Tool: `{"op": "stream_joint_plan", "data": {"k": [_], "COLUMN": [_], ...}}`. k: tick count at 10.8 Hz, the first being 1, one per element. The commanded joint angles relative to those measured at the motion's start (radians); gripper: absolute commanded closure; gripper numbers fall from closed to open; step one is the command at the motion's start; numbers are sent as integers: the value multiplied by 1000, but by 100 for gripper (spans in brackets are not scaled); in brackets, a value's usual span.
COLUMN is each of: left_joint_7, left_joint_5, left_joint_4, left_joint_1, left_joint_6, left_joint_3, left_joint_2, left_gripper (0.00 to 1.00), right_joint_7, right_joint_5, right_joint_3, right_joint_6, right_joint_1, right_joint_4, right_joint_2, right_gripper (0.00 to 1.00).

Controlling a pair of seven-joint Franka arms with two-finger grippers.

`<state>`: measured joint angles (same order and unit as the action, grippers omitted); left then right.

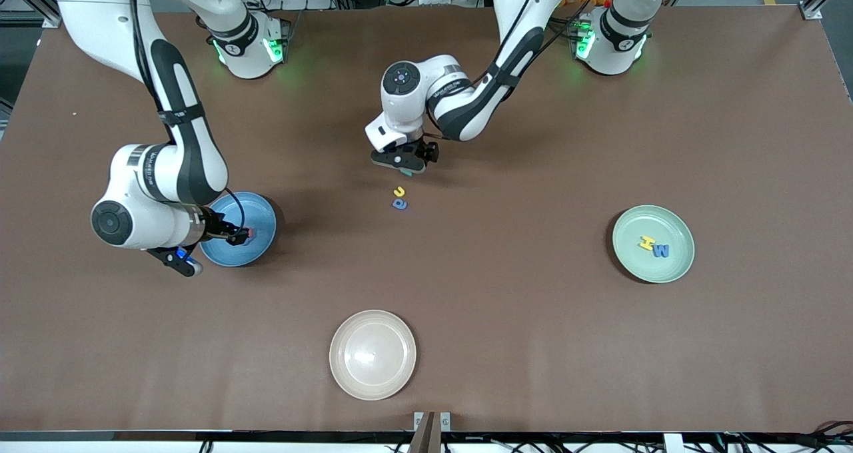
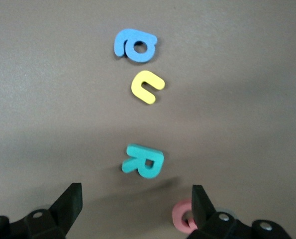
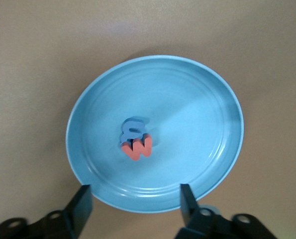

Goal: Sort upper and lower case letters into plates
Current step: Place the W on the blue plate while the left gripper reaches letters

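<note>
The table [image 1: 506,320] is brown and takes up nearly the whole front view. My right arm reaches out from the robots' edge toward the right arm's end, and my left arm reaches from the same edge to the table's middle.

Three plates lie on it, well apart. The blue plate [image 1: 256,208] is toward the right arm's end, about midway between the robots' edge and the camera edge. The green plate [image 1: 673,266] is toward the left arm's end, at about the same depth. The cream plate [image 1: 372,354] lies near the middle of the camera edge.

My right gripper [image 3: 133,204] hangs over the blue plate [image 3: 197,99], fingers apart and holding nothing. My left gripper [image 2: 137,201] hangs over bare table at the middle, fingers likewise apart and holding nothing.

Letters, by location:
- In the blue plate: an orange letter lying partly on a blue letter, near the plate's centre.
- In the green plate: a yellow I [image 1: 647,242] touching a blue W [image 1: 660,251].
- On the table under my left gripper: a teal R [image 2: 144,161] between the fingers' line of reach, and a pink letter [image 2: 181,214] partly hidden by one finger.
- Nearer the camera edge than the R: a yellow u [image 2: 147,86], then a blue a [image 2: 136,45].
</note>
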<state>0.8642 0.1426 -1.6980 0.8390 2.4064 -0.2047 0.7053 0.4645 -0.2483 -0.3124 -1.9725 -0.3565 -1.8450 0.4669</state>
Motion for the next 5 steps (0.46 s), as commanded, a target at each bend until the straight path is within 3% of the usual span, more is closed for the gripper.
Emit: {"op": "stream_joint_plan", "data": {"k": [1, 5], "left_joint_7": [33, 32], "left_joint_5": [29, 32], "left_joint_4": [57, 61], "left_joint_1": [31, 38], "left_joint_6": [14, 31], "left_joint_3": [25, 27], "left_joint_2": [45, 66], "left_gripper": [13, 18], "right_joint_7": [-1, -10], "right_joint_5": [7, 3], "right_joint_3": [-4, 2], "right_joint_6": [154, 198], "right_joint_1": [1, -27], "right_joint_4": [122, 196], "right_joint_2": [-18, -19], "right_gripper": [0, 0]}}
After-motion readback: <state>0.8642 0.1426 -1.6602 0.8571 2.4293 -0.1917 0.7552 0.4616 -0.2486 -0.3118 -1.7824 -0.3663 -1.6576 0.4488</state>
